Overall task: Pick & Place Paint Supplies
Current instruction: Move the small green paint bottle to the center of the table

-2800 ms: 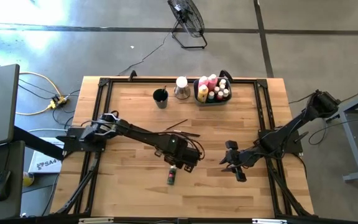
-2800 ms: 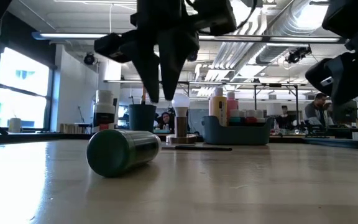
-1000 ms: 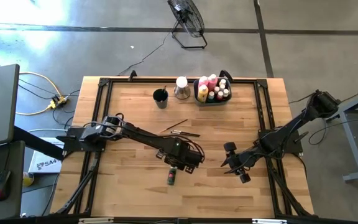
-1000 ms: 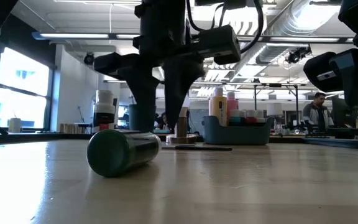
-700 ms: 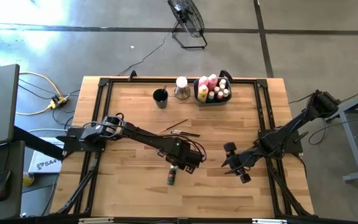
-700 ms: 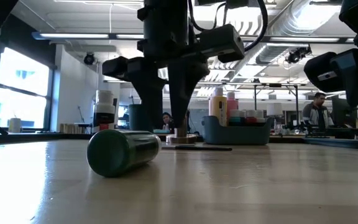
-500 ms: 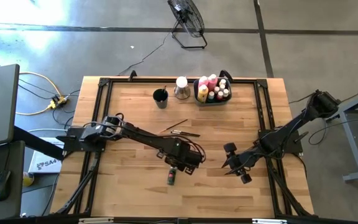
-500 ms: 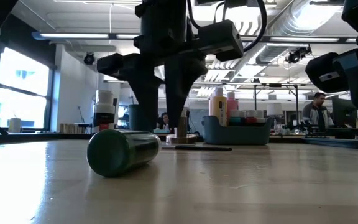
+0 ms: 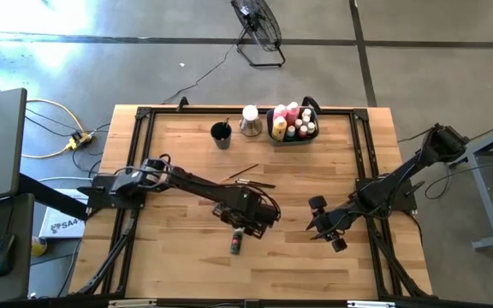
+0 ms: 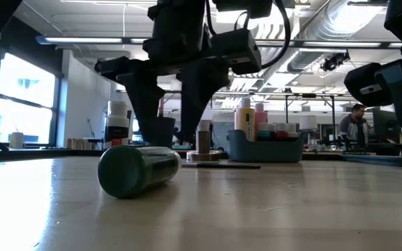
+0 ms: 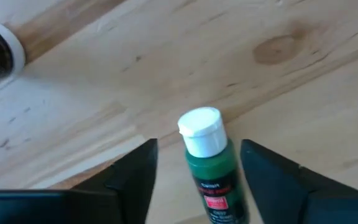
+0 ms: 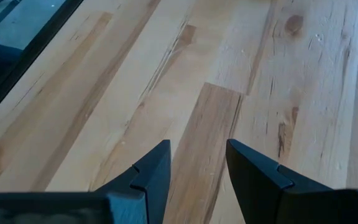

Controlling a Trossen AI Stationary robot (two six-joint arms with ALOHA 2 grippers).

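A dark green paint bottle (image 9: pixel 236 243) with a white cap (image 11: pixel 201 129) lies on its side on the wooden table, its cap toward the far edge. My left gripper (image 9: pixel 243 226) points down just above the bottle's cap end. It is open, with one finger on each side of the bottle (image 11: pixel 213 177) and a gap to both. In the low view the fingers (image 10: pixel 142 104) hang just behind the bottle (image 10: pixel 138 169). My right gripper (image 9: pixel 323 224) waits open over bare wood to the right (image 12: pixel 197 168).
At the far edge a grey-blue bin (image 9: pixel 303 137) holds pink, yellow and other small bottles. Left of it stand a white-topped pot (image 9: pixel 250 120) and a dark cup (image 9: pixel 221 134). Thin brushes (image 9: pixel 251 177) lie mid-table, beyond the left gripper.
My left gripper has opened its fingers wider while staying above the green bottle. The bottle has lain still on the table.
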